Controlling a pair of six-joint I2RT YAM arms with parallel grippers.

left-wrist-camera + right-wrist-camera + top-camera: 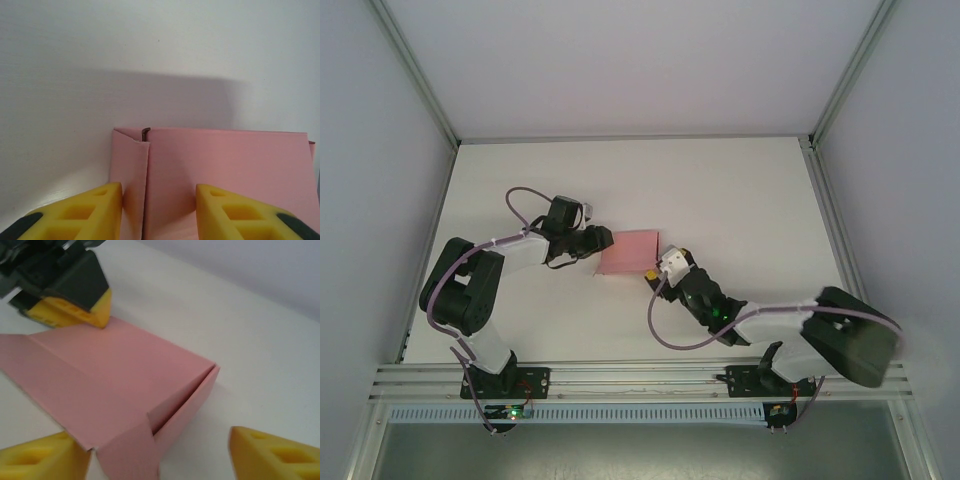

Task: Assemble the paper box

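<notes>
Left hand (157,200) first: its two yellow foam fingers (75,212) stand apart, not clamped on anything, and they straddle the near end of the plain pink card box (225,175). One finger sits by the narrow folded side panel, the other over the broad top face, with the crease running up between them. From above, that left hand (601,239) meets the box's (628,250) left edge.

In the right wrist view, the left hand's yellow tip sits right at the far edge of the box (115,370). The right hand (152,450) is spread wide too, and the box's near corner, with its loose end flap standing slightly ajar, pokes into the gap between the fingers. Whether the left-side finger (35,460) touches the card, I cannot tell. From above, the right hand (653,271) is at the box's lower right corner.

The box lies flat on the white bench (740,200), mid-table, sitting between the two arms.
</notes>
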